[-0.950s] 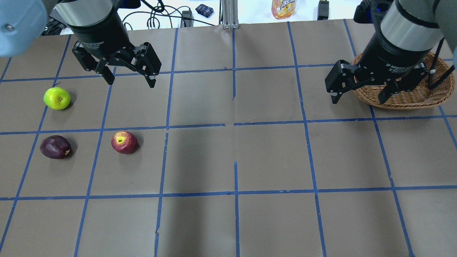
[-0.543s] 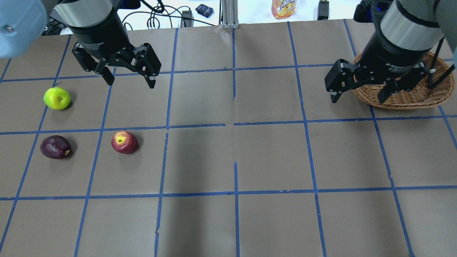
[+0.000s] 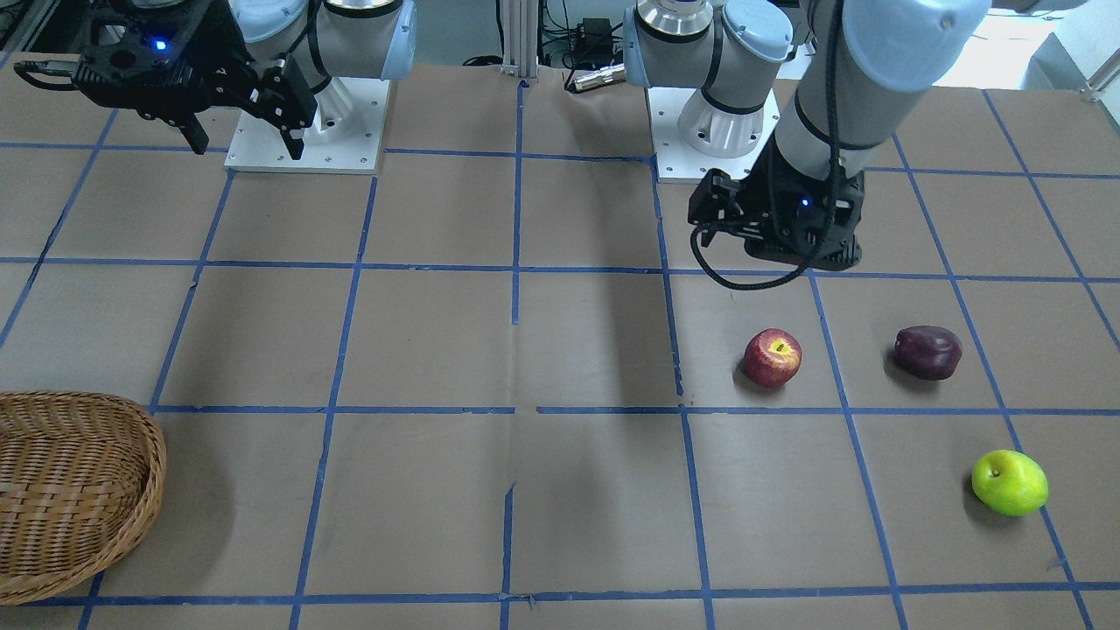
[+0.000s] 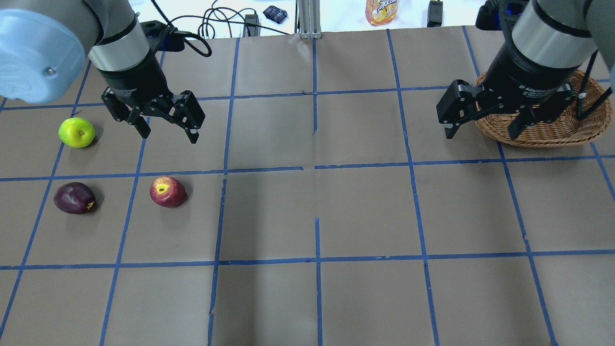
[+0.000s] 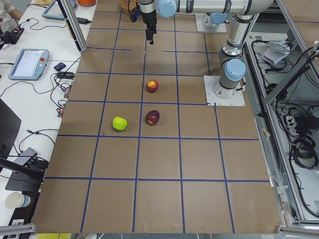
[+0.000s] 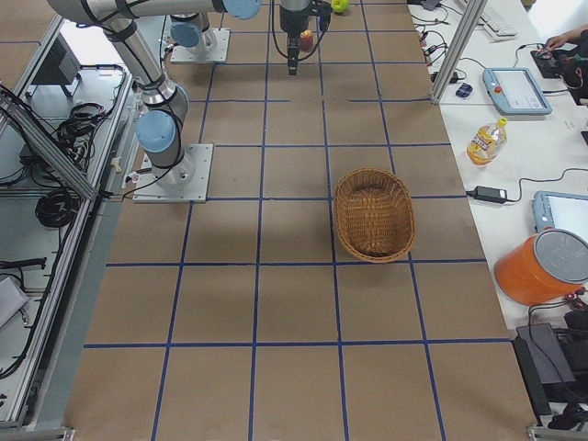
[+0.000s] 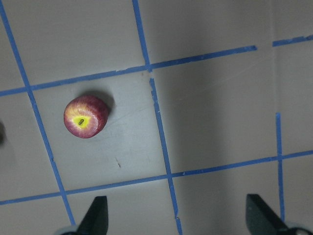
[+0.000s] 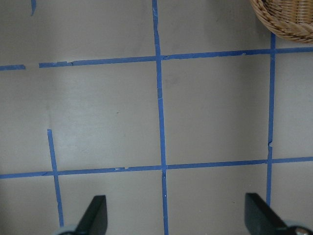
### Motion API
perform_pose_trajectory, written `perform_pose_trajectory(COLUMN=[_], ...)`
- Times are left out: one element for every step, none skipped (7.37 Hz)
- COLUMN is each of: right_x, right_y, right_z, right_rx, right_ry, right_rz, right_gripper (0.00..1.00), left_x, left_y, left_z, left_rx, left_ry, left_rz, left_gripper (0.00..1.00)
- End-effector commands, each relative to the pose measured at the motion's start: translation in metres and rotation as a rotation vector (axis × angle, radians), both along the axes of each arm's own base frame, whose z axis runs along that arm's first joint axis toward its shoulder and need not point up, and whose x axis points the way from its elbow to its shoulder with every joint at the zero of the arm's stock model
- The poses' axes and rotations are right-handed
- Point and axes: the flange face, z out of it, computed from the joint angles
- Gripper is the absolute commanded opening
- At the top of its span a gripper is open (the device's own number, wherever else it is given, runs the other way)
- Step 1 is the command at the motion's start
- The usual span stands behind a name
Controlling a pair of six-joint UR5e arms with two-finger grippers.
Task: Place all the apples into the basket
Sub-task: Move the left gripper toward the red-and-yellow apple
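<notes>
Overhead exterior view had the yellow-green apple lying farthest left on the brown-papered table, which was marked into squares by blue tape lines. The dark purple apple lay in the next square toward the robot. Just to the right of the green one, the left gripper hung above the paper with its jaws spread wide and nothing between them. The red apple sat on the table nearer the robot than that gripper, yellowish stem patch turned upward. In the left wrist-mounted view the same red apple showed left of centre, beyond the two widely parted fingertips and touching neither. The middle of the table lay between the two arms. Far to the right, well apart from all three apples, the right gripper hovered with its jaws likewise wide and gripping nothing, at the left rim of the wicker basket. The right wrist-mounted view caught only the basket's edge in its upper right corner.
</notes>
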Motion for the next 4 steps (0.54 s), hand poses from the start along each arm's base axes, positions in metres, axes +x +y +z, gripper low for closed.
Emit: perform_pose_trajectory(right_x=[-0.001, 0.0, -0.001, -0.001], right_y=[0.0, 0.0, 0.0, -0.004], right_z=[0.0, 0.0, 0.001, 0.004], right_rx=[0.0, 0.0, -0.004, -0.038], right_ry=[0.0, 0.001, 0.0, 0.003], right_rz=[0.0, 0.0, 0.0, 0.0], right_gripper=[1.0, 1.0, 1.0, 1.0], left_x=[0.085, 0.103, 0.108, 0.109], left_y=[0.001, 0.005, 0.01, 0.011], left_z=[-0.077, -0.107, -0.135, -0.156], left_rx=[-0.009, -0.062, -0.077, -0.072], left_ry=[0.037, 0.03, 0.028, 0.029], left_rz=[-0.049, -0.073, -0.069, -0.064], left_gripper=[1.0, 1.0, 1.0, 1.0])
